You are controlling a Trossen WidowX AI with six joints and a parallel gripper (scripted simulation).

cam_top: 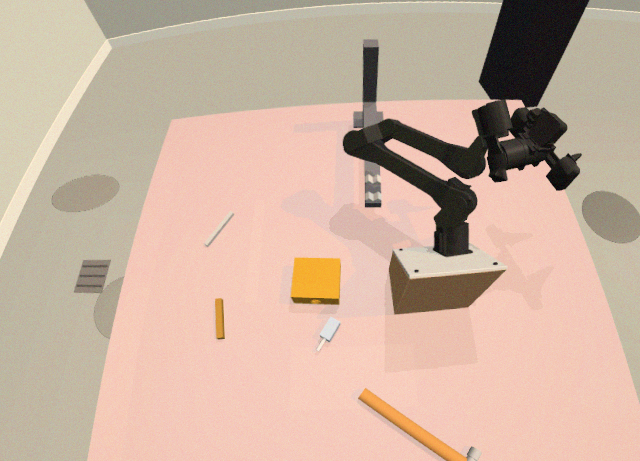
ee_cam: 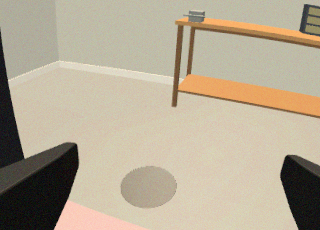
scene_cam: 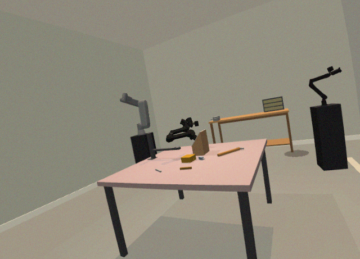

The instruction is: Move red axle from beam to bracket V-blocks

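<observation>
Okay, so the red axle: no red shows in any of the views, so its exact pose can't be read. Best guess is that the yellow block (cam_top: 316, 278) (scene_cam: 188, 158) on the pink table (cam_top: 258, 394) (scene_cam: 174, 185) (ee_cam: 95, 220) is the beam, with the axle sitting in its bore; there's a small round orange spot (cam_top: 315, 301) on one side face, but whether that's an axle end or just the hole, can't tell. The gripper (cam_top: 532, 169) (scene_cam: 193, 123) (ee_cam: 182, 161) has its jaws wide apart with nothing between them, up in the air and well apart from the block, pointing off past the table edge, so the pull hasn't been done. As for handling, an axle is probably a stiff, light, smooth rod, not fragile but likely to roll or slip if pinched off centre. Grab whatever end can be reached, square across the shaft, and draw it straight along the bore; any tilt would probably bind it and drag the block along. The block looks low and broad, so it should sit fairly steady. Then it's a level lowering into the pale V-blocks (cam_top: 372, 187) near the end of the dark bracket (cam_top: 370, 74) (scene_cam: 167, 149), ideally held mid-shaft so both ends seat.
</observation>
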